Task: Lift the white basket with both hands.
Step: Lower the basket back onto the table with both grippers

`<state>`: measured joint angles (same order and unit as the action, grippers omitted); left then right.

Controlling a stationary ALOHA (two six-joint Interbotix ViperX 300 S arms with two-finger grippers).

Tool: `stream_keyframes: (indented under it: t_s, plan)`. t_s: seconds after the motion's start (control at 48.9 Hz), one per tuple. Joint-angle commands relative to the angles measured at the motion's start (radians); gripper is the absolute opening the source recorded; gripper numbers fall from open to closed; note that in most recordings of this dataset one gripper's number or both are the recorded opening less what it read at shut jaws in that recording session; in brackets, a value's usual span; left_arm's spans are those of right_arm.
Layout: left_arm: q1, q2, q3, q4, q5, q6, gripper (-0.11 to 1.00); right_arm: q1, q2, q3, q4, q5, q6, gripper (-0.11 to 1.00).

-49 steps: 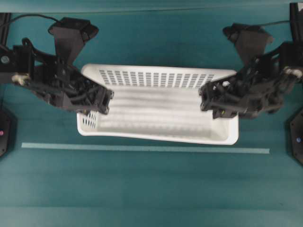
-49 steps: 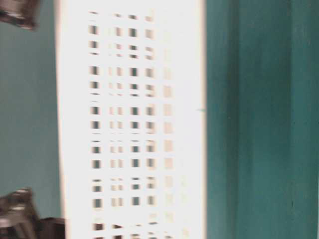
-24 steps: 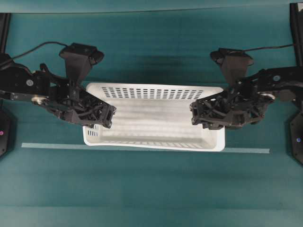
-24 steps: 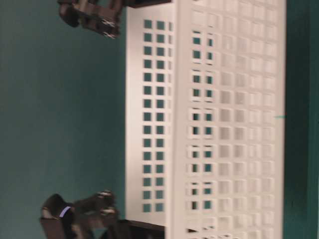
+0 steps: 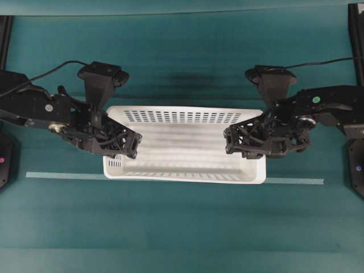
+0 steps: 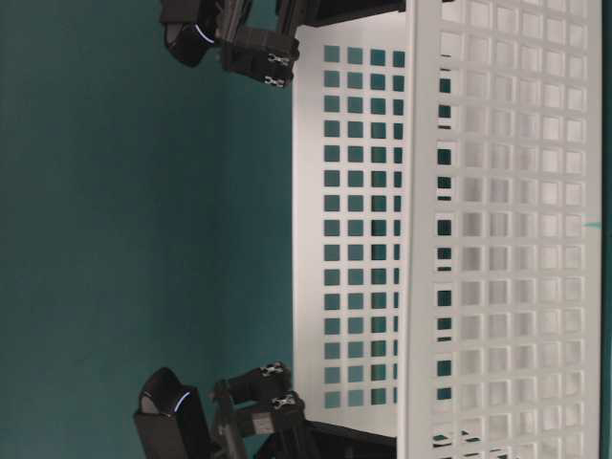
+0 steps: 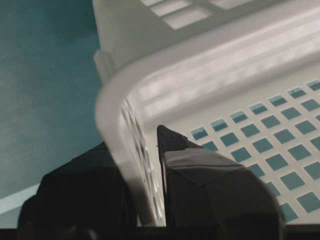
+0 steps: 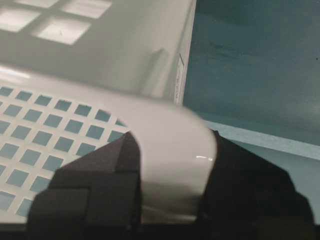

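Note:
The white basket (image 5: 187, 149) hangs level between my two grippers, its slotted walls and solid floor in view. My left gripper (image 5: 122, 149) is shut on the basket's left end wall; in the left wrist view (image 7: 134, 146) one finger is inside and one outside the rolled rim (image 7: 111, 120). My right gripper (image 5: 242, 145) is shut on the right end wall; in the right wrist view (image 8: 172, 150) the fingers clamp the rim (image 8: 170, 127) from both sides. In the table-level view, which is turned sideways, the basket (image 6: 497, 239) fills the right half.
A pale tape line (image 5: 68, 175) runs across the teal table, its middle hidden by the basket's front edge. Arm bases stand at the far left (image 5: 4, 159) and far right (image 5: 357, 165) edges. Cables run behind both arms.
The basket looks smaller from overhead and has shifted right in the sideways table-level view: it has come down toward the table. Both arms moved with it, still clamped on its ends.

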<state>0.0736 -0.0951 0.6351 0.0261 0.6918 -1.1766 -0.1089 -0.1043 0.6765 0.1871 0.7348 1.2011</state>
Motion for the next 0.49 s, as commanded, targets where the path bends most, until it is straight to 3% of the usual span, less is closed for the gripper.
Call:
stream_keyframes:
  t_s: [0.0, 0.47]
  plan:
    - [-0.011, 0.015, -0.003, 0.006, -0.008, 0.009, 0.07, 0.018, 0.034, -0.008, -0.002, -0.009, -0.057, 0.20]
    - [-0.034, 0.012, -0.002, 0.005, -0.003, 0.008, 0.07, 0.020, 0.051, -0.014, 0.002, -0.052, -0.057, 0.20]
